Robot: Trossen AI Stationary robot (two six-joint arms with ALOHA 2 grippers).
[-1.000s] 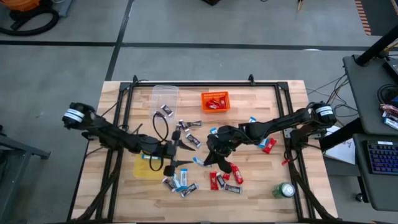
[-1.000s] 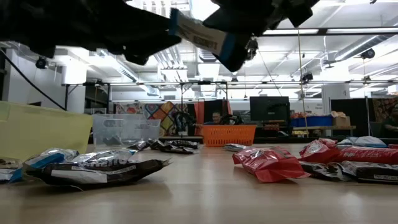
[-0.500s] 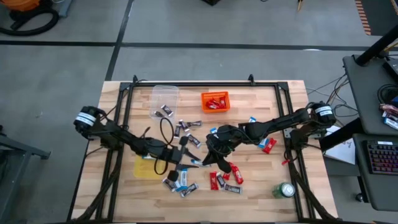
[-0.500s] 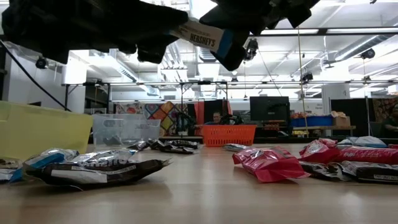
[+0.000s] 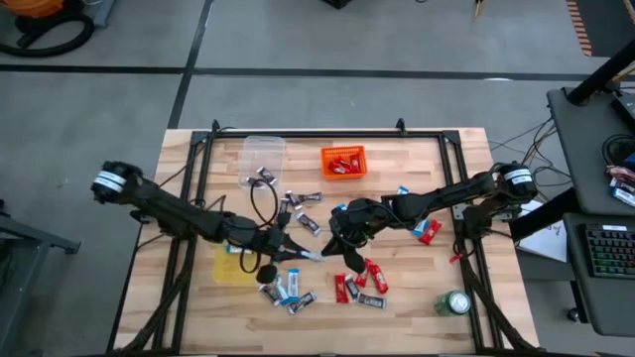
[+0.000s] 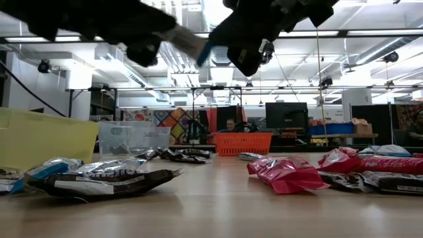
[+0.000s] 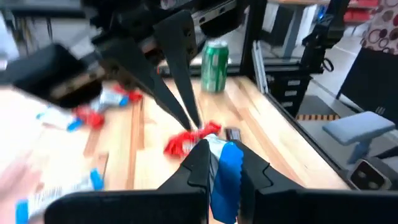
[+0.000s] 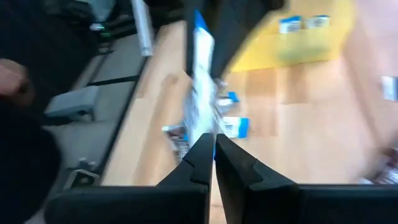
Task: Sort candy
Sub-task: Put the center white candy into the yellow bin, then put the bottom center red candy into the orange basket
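A blue-and-white candy bar (image 5: 314,256) hangs above the middle of the table between my two grippers. My left gripper (image 5: 298,252) comes from the left and is shut on one end of it. My right gripper (image 5: 329,248) comes from the right and is shut on the other end. In the low view the bar (image 6: 190,43) shows high above the tabletop. More candy in red, blue-and-white and dark wrappers (image 5: 359,280) lies flat on the wood below and around. My left gripper pinches the bar's left end (image 7: 224,165) between its two fingers, coming level from the table's left, along the bar. The bar is lifted clear of the table. My right gripper pinches the bar's right end (image 8: 204,127) between its two fingertips, coming from the table's right, along the bar. The bar stretches away from it toward my left gripper.
A yellow bin (image 5: 230,270) sits under my left arm. A clear bin (image 5: 263,154) and an orange bin (image 5: 343,161) stand at the far side. A green can (image 5: 456,302) stands near the front right corner. A black frame (image 5: 298,134) borders the table.
My left gripper has stayed about where it was and shut on the free end of the blue-and-white bar. My right gripper has stayed shut on the other end. The bar has stayed clear of the table.
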